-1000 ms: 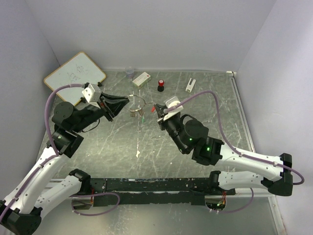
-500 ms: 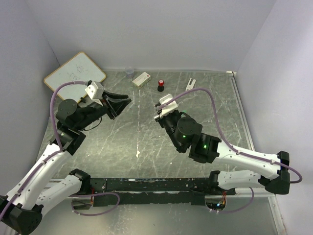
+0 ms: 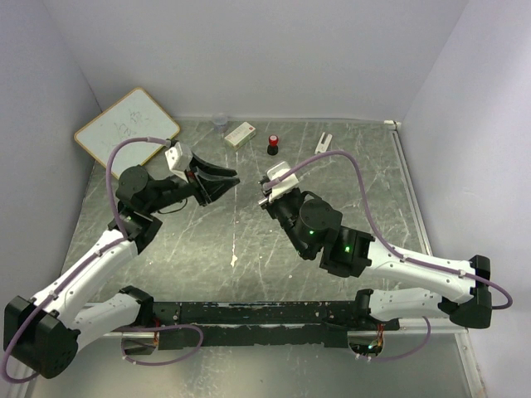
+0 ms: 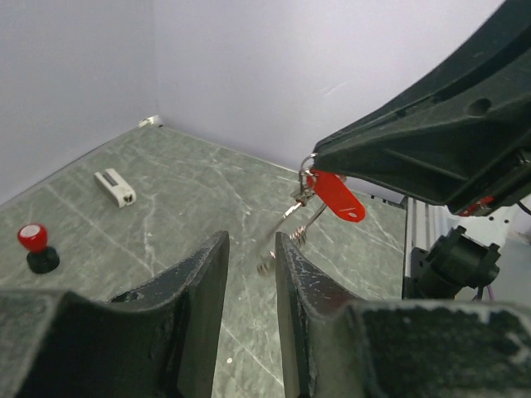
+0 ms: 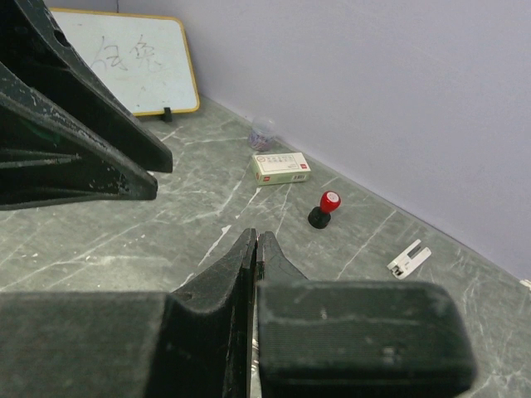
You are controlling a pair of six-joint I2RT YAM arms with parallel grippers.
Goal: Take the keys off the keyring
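Left gripper: the black two-finger left gripper point(image 3: 226, 184) hangs over the table, to the left of the black cylinder with a red cap point(image 3: 272, 147) and nearer the arm bases. Its jaws stand a little apart with nothing between them, and the tips aim at the other arm.
Right gripper: the black right gripper point(image 3: 265, 192) sits just on the near side of the cylinder, jaws pressed tight together, pinching the keyring at its tip.
Keyring: a thin silver wire loop point(image 4: 308, 160). Only a short arc shows at the right gripper's tip, up off the table on the near side of the cylinder.
Keys: a key with a red plastic head point(image 4: 336, 196) dangles from the loop, just under the fingers. Silver metal pieces point(image 4: 289, 217) hang beside it, too blurred to tell which key they belong to.
Around the cylinder: a small white cardboard box point(image 3: 241, 134) just to its left, a white plastic clip point(image 3: 323, 143) to its right, and a wood-framed whiteboard point(image 3: 126, 124) well off to the left.
Table: a grey-green marbled top point(image 3: 357, 182).
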